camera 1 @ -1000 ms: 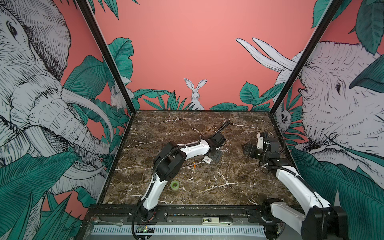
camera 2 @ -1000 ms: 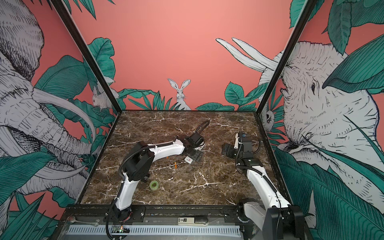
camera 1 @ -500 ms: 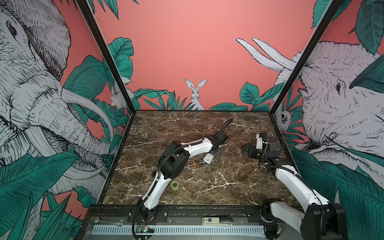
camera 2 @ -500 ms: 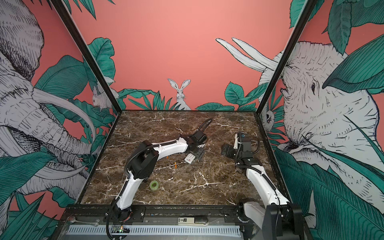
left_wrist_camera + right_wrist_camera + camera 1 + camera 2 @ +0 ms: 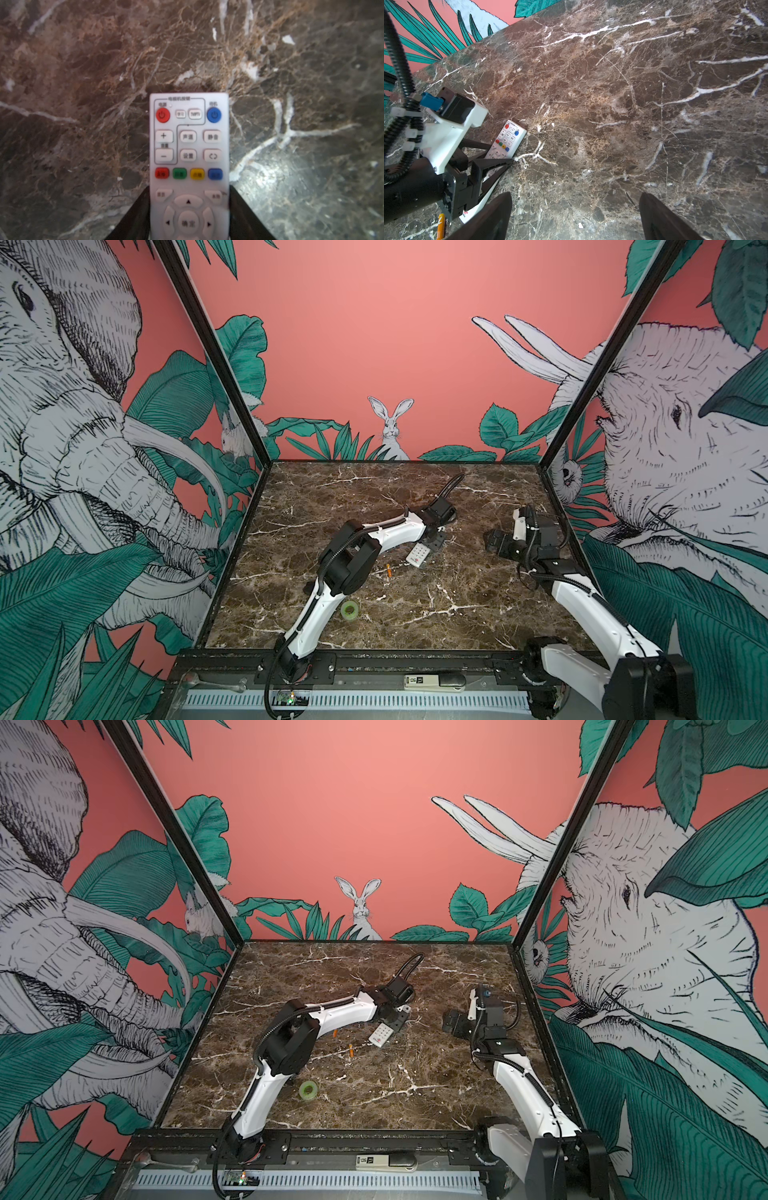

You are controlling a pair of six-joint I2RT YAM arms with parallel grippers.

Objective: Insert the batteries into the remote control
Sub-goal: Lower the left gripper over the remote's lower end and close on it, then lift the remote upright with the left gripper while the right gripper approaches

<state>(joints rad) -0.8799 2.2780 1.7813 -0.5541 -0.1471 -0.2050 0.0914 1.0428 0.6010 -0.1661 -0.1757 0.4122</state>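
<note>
The loading has hardly begun. The remote control (image 5: 189, 137) lies button side up on the marble worktop (image 5: 457, 614), so its back and battery bay face down and nothing has gone into it. One orange battery (image 5: 388, 571) lies loose on the worktop just beside the remote's logo end. A small orange bit close against the left arm in a top view looks like the second battery (image 5: 335, 1032), though it is too small to be sure. By my judgement everything is left: turning the remote over, opening the bay, and seating both cells. The left claw (image 5: 189, 188) straddles the remote near its arrow pad, with its dark fingers (image 5: 141, 209) set against both long edges, which reads as a grip on the remote while it rests on the marble. The right claw (image 5: 575, 194) hovers well apart over bare worktop, jaws spread wide and holding nothing, facing the remote from its side.
</note>
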